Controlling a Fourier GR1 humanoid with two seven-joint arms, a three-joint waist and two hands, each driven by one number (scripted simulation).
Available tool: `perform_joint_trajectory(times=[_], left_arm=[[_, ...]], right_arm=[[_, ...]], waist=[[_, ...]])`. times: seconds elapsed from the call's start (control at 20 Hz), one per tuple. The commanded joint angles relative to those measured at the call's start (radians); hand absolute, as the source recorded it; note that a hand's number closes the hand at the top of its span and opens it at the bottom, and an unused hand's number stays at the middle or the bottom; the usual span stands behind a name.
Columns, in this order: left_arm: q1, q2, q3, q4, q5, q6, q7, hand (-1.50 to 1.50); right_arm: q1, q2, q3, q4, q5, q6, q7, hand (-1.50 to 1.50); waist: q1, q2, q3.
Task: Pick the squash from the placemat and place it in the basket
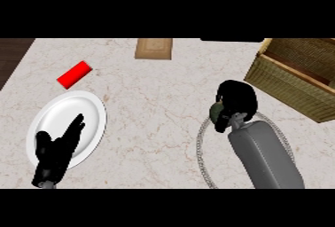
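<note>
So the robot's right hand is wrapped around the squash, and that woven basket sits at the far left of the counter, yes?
Not quite: the head view shows the woven basket at the far right of the counter. The right hand is indeed wrapped around the squash.

Right hand (237, 98) curled on squash (216, 111) above placemat (204, 146), basket (294, 80) beside

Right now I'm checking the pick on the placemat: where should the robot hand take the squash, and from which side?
Probably from above, round its middle. The squash is a small dark green lump at the placemat's far rim, and the right robot hand already curls over it from above, hiding most of it. The basket stands to its right, so coming from above keeps that side unobstructed.
</note>
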Motion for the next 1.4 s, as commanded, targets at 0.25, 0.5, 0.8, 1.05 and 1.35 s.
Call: perform_joint_trajectory(times=[0.25, 0.5, 0.8, 1.05, 1.35], left_arm=[[0.012, -0.008, -0.021, 0.054, 0.005, -0.019, 0.055, 0.0], [-0.007, -0.015, -0.009, 0.102, -0.002, -0.011, 0.048, 0.0], [0.048, -0.006, -0.005, 0.062, -0.002, -0.011, 0.056, 0.0], [0.0, -0.019, 0.01, 0.102, 0.001, -0.007, 0.059, 0.0], [0.029, -0.025, 0.008, 0.062, -0.005, -0.004, 0.06, 0.0]], right_arm=[[-0.332, 0.081, -0.193, -0.061, -0.045, -0.414, 0.349, 1.5], [-0.539, 0.082, -0.192, -0.039, 0.113, -0.553, 0.447, 1.5], [-0.766, 0.023, -0.322, 0.085, 0.222, -0.484, 0.506, 1.5], [-0.909, -0.027, -0.419, 0.181, 0.273, -0.478, 0.532, 1.5], [-0.917, -0.147, -0.535, 0.259, 0.241, -0.488, 0.421, 1.5]], waist=[[0.038, 0.003, -0.002], [0.01, 0.0, -0.008], [-0.006, -0.006, -0.007], [-0.019, -0.002, -0.008], [-0.031, -0.004, -0.006]])
